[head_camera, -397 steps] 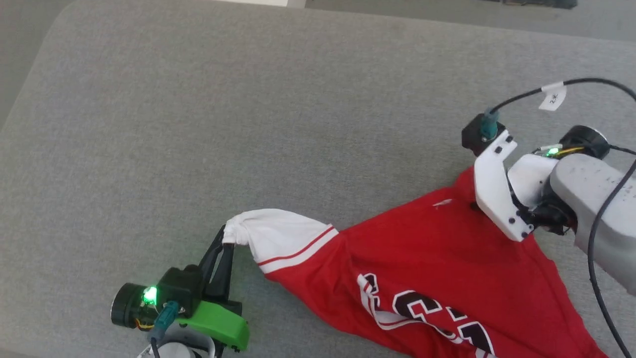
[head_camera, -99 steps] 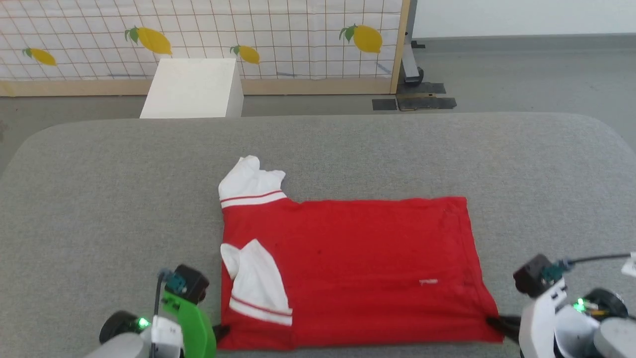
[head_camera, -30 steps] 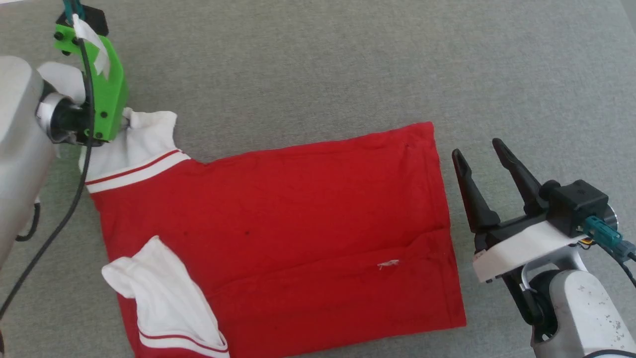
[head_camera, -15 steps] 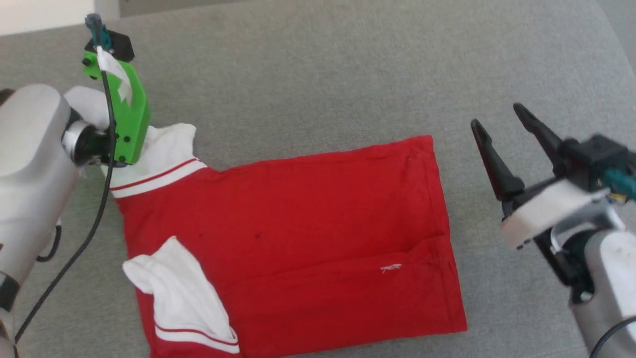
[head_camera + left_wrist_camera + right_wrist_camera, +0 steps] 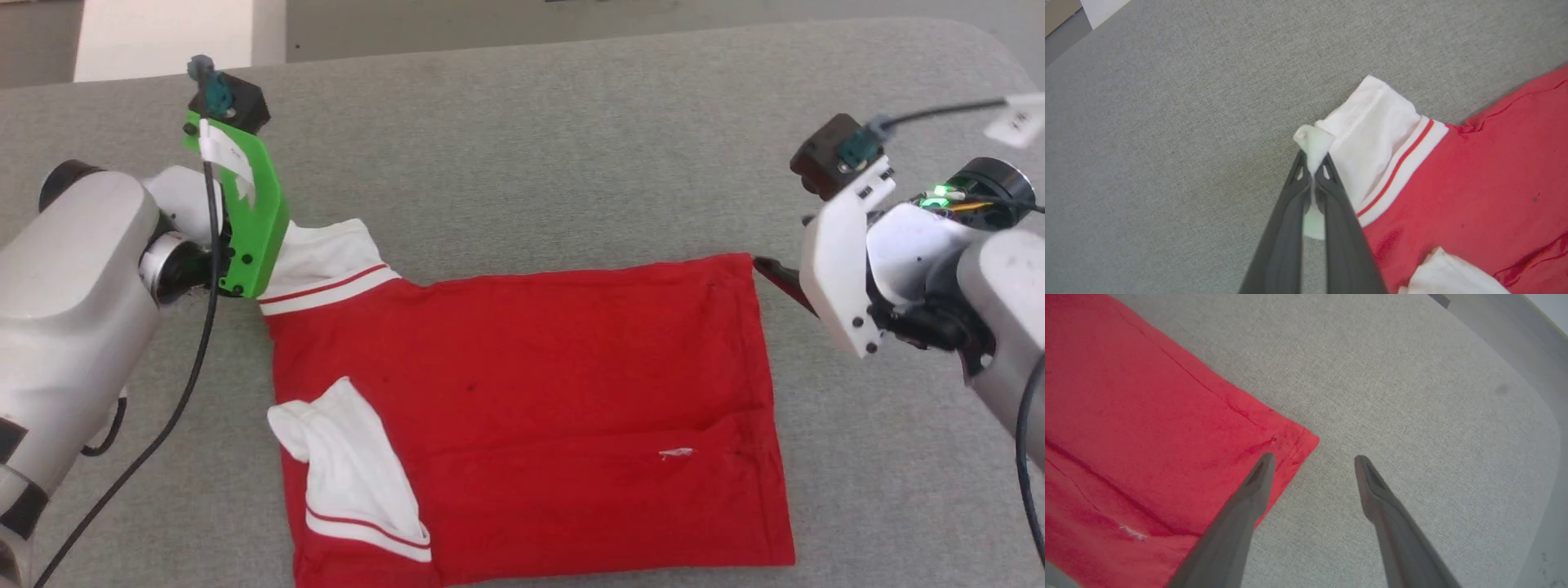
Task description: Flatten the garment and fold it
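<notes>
The garment is a red T-shirt lying mostly flat on the grey table, plain side up. Its far white sleeve sticks out at the upper left; the near white sleeve is folded over the red body. My left gripper is shut on the far sleeve's white edge. My right gripper is open at the garment's far right corner, one finger over the hem, the other over bare table.
The grey cloth-covered table has free room beyond and to the right of the garment. A white box stands off the table's far left edge. The table's rounded corner lies past my right gripper.
My left gripper has shut on the far sleeve's edge. My right gripper has swung from pointing up beside the shirt to straddling its far right corner. The camera has shifted.
</notes>
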Controlling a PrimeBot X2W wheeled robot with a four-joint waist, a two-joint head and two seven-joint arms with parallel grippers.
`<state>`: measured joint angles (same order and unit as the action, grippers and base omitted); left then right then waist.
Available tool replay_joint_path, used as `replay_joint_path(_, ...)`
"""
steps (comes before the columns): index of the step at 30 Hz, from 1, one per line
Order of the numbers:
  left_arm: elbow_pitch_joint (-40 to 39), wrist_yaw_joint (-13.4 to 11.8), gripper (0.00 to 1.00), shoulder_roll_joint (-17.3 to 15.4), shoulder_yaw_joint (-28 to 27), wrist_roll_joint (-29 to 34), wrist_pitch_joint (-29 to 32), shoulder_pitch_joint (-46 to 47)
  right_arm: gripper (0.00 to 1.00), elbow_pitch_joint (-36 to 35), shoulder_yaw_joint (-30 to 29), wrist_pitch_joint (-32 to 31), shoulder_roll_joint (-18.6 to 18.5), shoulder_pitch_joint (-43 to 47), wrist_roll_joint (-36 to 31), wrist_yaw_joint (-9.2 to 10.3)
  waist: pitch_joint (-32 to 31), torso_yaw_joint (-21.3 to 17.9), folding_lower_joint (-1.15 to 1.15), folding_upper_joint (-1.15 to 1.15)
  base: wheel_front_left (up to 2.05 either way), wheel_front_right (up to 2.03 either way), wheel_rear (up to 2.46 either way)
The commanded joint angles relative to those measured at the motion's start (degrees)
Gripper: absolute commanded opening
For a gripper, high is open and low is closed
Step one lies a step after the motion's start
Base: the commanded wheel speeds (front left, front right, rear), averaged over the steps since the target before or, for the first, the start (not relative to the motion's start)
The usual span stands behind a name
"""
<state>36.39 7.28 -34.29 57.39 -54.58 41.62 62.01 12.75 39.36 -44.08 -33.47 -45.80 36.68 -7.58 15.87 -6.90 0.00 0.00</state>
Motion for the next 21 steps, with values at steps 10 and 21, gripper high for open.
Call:
replay_joint_path(10, -0.96, 0.2, 0.0, 1.0, 2.13, -0.51, -1.84, 2.06, 1.0, 15.7, 7.34, -7.23, 4.07, -8.95, 8.71, 0.09, 2.29, 2.56, 0.0, 0.0, 0.0, 0.0, 0.0)
replay_joint_path(21, -0.89, 0.2, 0.0, 1.25, 4.12, -1.28, -3.03, 4.72, 1.0, 28.5, 9.49, -0.78, 10.54, -6.95, 10.97, 0.09, 5.18, 3.75, 0.0, 0.0, 0.0, 0.0, 0.0)
